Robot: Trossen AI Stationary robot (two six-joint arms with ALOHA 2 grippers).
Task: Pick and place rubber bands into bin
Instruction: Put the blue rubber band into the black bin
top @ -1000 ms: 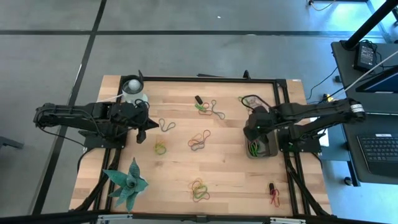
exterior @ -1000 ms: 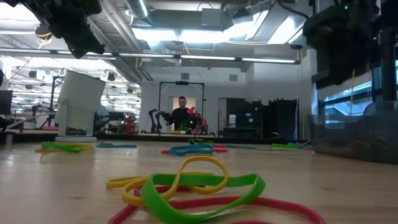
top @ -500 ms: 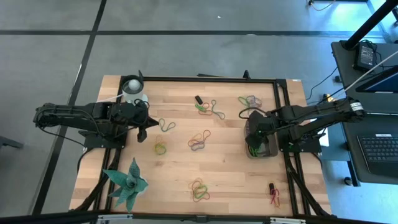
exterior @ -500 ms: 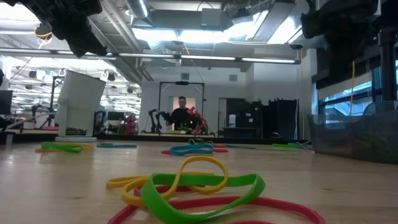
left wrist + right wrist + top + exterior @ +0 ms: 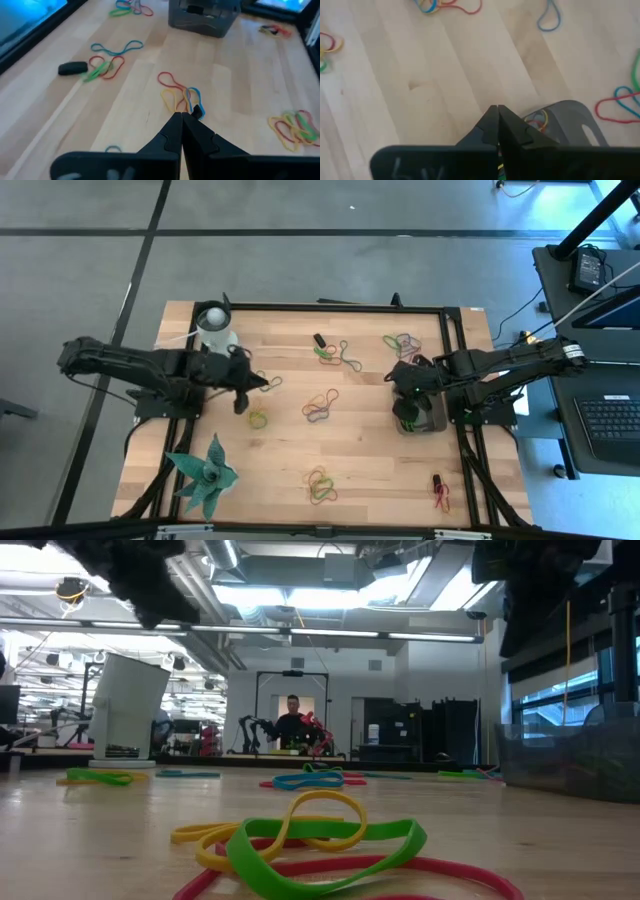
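My right gripper (image 5: 498,111) is pinched fully together with nothing between its tips, hanging over the inner edge of the bin (image 5: 428,416), which sits at the right side of the desk (image 5: 290,445). A few rubber bands (image 5: 538,120) lie inside the bin. My left gripper (image 5: 181,117) is likewise closed and empty, held above the wood near a red, yellow and blue cluster (image 5: 179,94). More loops lie scattered over the boards: a mixed bunch (image 5: 320,484) near the front edge, another (image 5: 321,406) at the middle. A white cup (image 5: 215,326) stands at the back left, a green plant (image 5: 204,474) at the front left.
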